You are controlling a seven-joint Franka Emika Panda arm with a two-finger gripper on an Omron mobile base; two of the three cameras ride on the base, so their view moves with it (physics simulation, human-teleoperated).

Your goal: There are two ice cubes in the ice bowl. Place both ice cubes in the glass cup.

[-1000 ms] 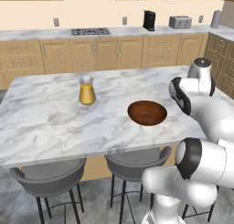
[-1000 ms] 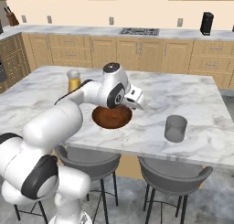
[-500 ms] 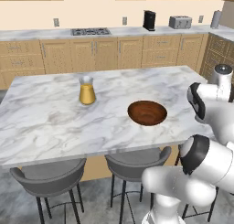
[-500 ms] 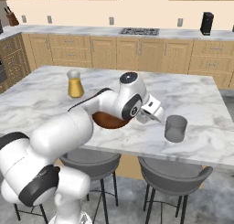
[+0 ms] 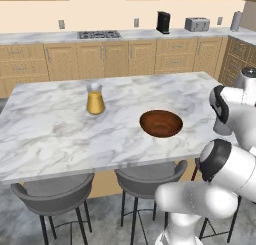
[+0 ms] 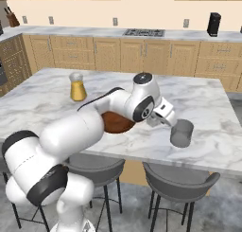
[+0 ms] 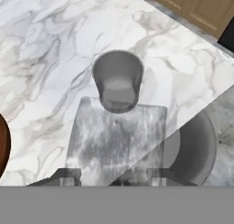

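Glass cup (image 7: pixel 118 80) stands upright on the marble desk (image 6: pixel 208 103) near its front edge, well right of the ice bowl (image 5: pixel 161 123); cup looks empty from above in the hand view, though a pale cube would be hard to spot; ice bowl sits mid-desk, dark glossy inside, cubes too small to make out in it; gripper (image 6: pixel 166 116) hangs just beside the cup on the bowl side, slightly above the rim; jaws stand well apart, about the width of the block; a large pale translucent block fills the space ahead of the fingertips in the hand view, probably an ice cube pinched between them, but can't confirm; step in hand, by my judgement: carrying a cube over to the cup, delivery not yet done; next move calls for centring the gripper over the cup mouth, then parting the jaws so the cube drops inside; risk: cup is narrow, off-centre release lands on the desk; vessel of orange liquid (image 5: pixel 95 99) sits far left, not involved.
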